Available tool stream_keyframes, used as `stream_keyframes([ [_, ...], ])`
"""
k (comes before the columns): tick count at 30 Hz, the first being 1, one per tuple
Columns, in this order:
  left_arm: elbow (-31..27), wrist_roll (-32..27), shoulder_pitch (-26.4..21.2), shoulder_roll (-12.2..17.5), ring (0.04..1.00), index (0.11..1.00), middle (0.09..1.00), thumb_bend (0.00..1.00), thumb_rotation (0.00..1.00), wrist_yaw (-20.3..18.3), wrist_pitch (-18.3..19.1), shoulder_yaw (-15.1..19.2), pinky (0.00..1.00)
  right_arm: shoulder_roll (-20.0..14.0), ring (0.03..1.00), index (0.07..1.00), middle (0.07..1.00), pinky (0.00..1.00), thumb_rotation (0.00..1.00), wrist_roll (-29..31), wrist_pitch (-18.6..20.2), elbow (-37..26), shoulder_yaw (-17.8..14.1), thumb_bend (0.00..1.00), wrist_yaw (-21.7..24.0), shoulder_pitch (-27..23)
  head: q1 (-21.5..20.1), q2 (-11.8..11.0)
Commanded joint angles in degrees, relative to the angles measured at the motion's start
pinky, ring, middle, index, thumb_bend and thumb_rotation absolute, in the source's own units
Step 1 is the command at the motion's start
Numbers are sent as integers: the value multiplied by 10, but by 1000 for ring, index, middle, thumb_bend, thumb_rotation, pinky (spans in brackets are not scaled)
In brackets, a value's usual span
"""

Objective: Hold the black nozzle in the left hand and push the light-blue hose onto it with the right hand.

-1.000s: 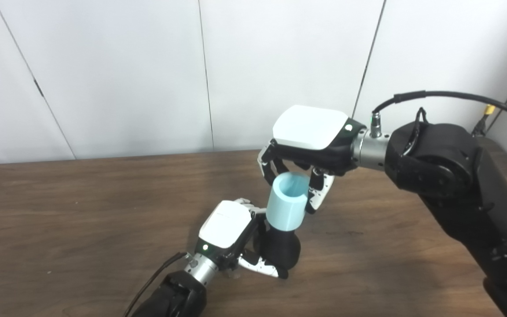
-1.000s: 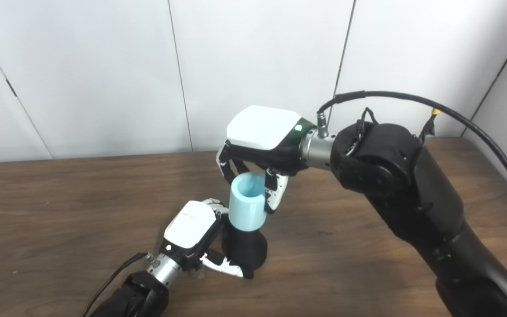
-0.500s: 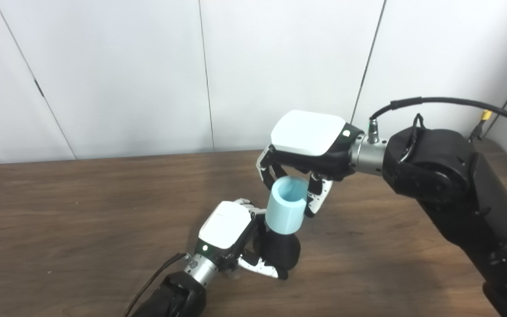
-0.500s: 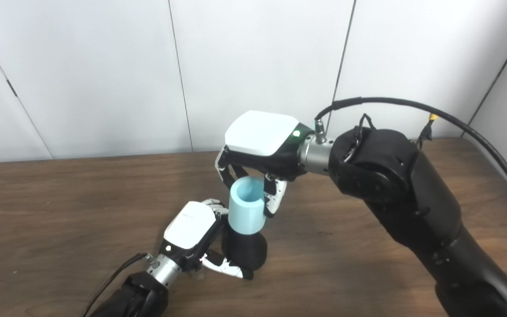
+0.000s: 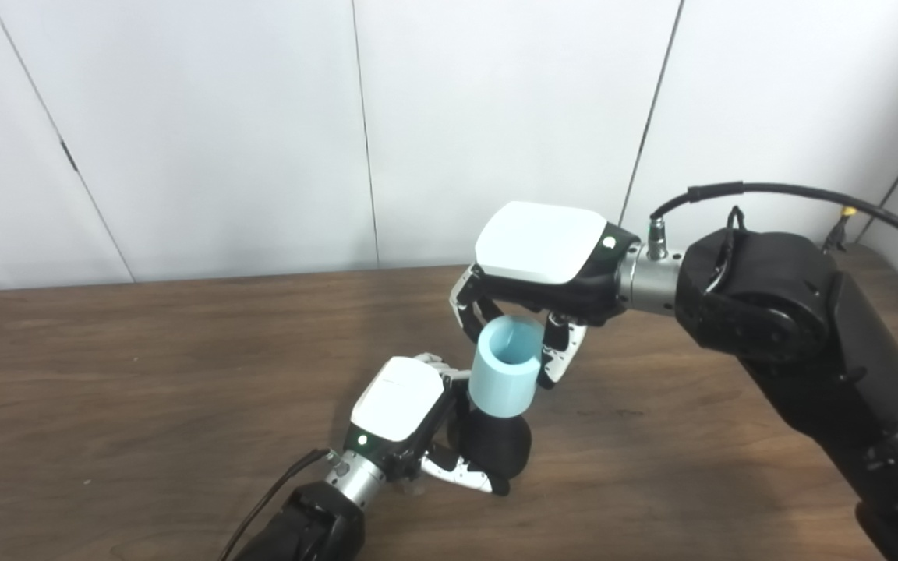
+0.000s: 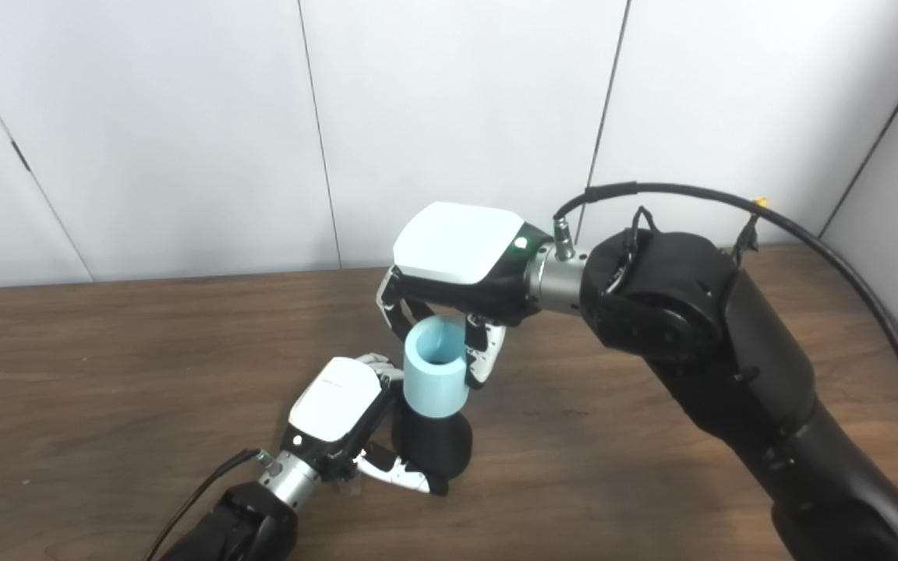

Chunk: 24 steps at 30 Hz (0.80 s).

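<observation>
Hose [image 5: 502, 376] (light-blue) on nozzle [image 5: 498, 448]; left hand [image 5: 402, 421], right hand [image 5: 536, 269] gripping.

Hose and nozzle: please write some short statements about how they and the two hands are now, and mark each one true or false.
1. The hose stands on top of the nozzle. True.
2. The left hand holds the hose. False: it grips the nozzle at the base.
3. The right hand is above the hose, fingers on both sides of it. True.
4. The nozzle hangs in the air. False: it rests on the table.
5. The hose's top end is closed. False: it is open and hollow.
</observation>
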Motion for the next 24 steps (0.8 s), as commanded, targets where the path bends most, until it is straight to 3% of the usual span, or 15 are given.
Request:
stream_keyframes([
  [1, 50, 21, 89, 34, 538, 510, 456, 523, 0, -59, 34, -26, 720, -9, 218, 489, 447, 161, 0, 8, -16, 1, 1, 529, -12, -6, -1, 1],
  [6, 51, 20, 88, 36, 532, 507, 458, 524, 0, -61, 33, -28, 721, -7, 216, 488, 453, 168, 0, 5, -20, 4, -3, 529, -25, 6, 0, -1],
  [11, 52, 19, 87, 36, 544, 503, 463, 524, 0, -64, 35, -28, 736, -10, 309, 520, 434, 235, 0, -38, 14, -14, 10, 525, 18, -8, -2, -1],
  [13, 58, 19, 86, 35, 543, 505, 462, 524, 0, -62, 33, -29, 739, -11, 370, 497, 510, 278, 115, -59, 21, -20, 15, 522, 34, -14, -1, -2],
  [14, 60, 19, 85, 35, 543, 505, 461, 524, 0, -60, 32, -29, 740, -12, 399, 561, 546, 300, 162, -64, 27, -24, 16, 740, 44, -18, -1, -2],
  [15, 62, 19, 85, 34, 544, 503, 464, 524, 0, -61, 33, -29, 740, -13, 509, 678, 662, 378, 248, -63, 35, -27, 16, 916, 53, -21, -1, -2],
  [18, 56, 17, 86, 35, 543, 505, 462, 524, 0, -63, 35, -28, 735, -12, 599, 798, 798, 429, 319, -58, 49, -32, 14, 993, 70, -26, -1, -2],
  [24, 56, 19, 86, 35, 540, 509, 457, 523, 0, -60, 34, -29, 746, -3, 678, 936, 911, 436, 326, -57, 83, -40, 4, 1000, 95, -27, -1, -2],
])
